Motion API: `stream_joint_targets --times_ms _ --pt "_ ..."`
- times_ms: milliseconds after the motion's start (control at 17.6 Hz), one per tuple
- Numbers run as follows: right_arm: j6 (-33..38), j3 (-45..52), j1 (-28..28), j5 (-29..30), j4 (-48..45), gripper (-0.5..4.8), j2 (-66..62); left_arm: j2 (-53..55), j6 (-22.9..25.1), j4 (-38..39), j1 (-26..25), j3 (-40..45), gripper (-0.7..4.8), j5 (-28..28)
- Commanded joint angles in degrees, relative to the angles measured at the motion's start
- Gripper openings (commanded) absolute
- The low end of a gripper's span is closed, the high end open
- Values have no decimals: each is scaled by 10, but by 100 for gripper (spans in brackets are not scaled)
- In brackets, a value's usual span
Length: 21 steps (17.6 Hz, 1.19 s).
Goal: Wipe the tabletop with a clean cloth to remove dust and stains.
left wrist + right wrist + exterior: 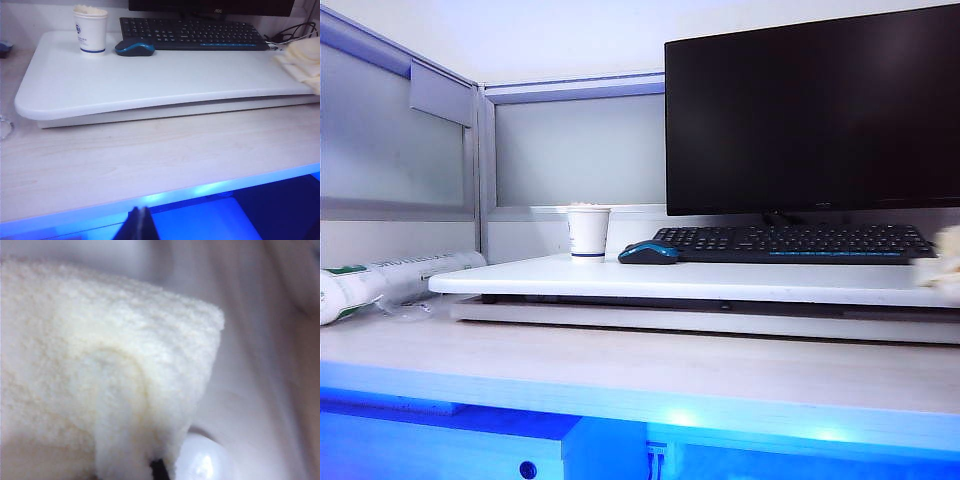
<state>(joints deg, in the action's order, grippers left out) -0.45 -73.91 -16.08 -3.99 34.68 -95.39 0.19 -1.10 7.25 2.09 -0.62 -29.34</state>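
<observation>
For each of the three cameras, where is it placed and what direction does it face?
Exterior view: low at the desk's front edge, facing the white tabletop, keyboard and monitor; no arm visible.
Left wrist view: above the wooden desk, looking down over the tabletop; the shut left gripper shows as dark tips at the frame's edge.
Right wrist view: pressed close to the cloth; the right gripper is shut on the cloth, mostly hidden.
Shared: exterior and left wrist both show the paper cup, mouse and cloth at the tabletop's right end.
</observation>
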Motion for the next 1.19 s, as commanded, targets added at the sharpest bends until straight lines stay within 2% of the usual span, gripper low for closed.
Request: stream_joint_targets --times_ms 57,397,567,738,851,1021,1192 --pt "30 -3 45 5 -46 -9 -14 0 0 8 -1 1 -5 -2" --pt "101 -8 176 4 -104 -9 -94 0 0 8 -1 1 -5 -3" --pt "128 -43 249 4 -126 -9 -145 0 0 8 -1 1 -4 -3" --pt "146 -140 329 6 -122 -9 -220 0 0 8 -1 1 -5 -5" --pt "151 -238 383 8 -104 -9 -277 0 0 8 -1 1 -5 -4" --pt "168 -354 429 23 -76 -9 -342 0 0 8 0 1 -5 -5" --pt "170 -393 445 26 -65 -9 -367 0 0 8 -1 1 -5 -4"
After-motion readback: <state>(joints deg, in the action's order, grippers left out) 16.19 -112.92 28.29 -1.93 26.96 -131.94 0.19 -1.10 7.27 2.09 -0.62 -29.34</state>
